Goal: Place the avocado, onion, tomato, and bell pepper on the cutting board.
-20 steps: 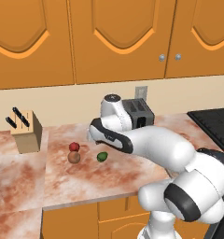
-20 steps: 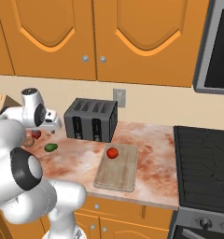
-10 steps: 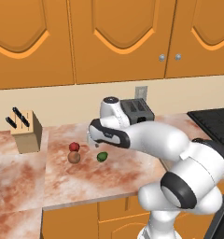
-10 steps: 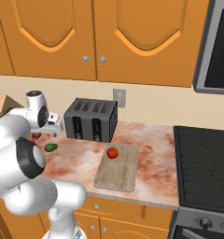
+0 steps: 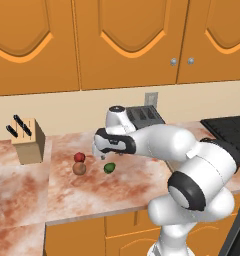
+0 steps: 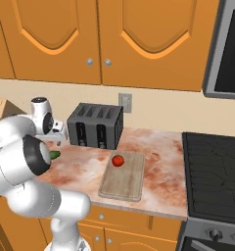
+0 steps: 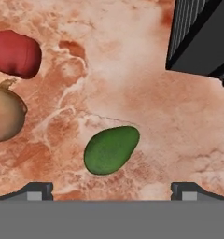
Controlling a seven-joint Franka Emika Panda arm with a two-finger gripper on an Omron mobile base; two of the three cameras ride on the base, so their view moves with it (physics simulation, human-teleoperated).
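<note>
Countertop (image 7: 132, 84) bare round avocado (image 7: 111, 150) | end effector (image 7: 112, 189) wide, above it, empty | onion (image 7: 5, 115) near

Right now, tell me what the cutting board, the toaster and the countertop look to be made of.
Cutting board: looks like light wood, matte, with grain lines running its length. Toaster: probably dark metal or plastic with a dull sheen, and ribbed in the hand view. Countertop: seems polished stone, going by its reddish marbled veining; it could be laminate.

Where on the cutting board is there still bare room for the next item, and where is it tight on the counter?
The light-brown wooden cutting board is bare over its near part; only the round red tomato sits at its far left corner. It is crowded left of the black toaster: green avocado, tan onion and dark red pepper cluster together.
</note>
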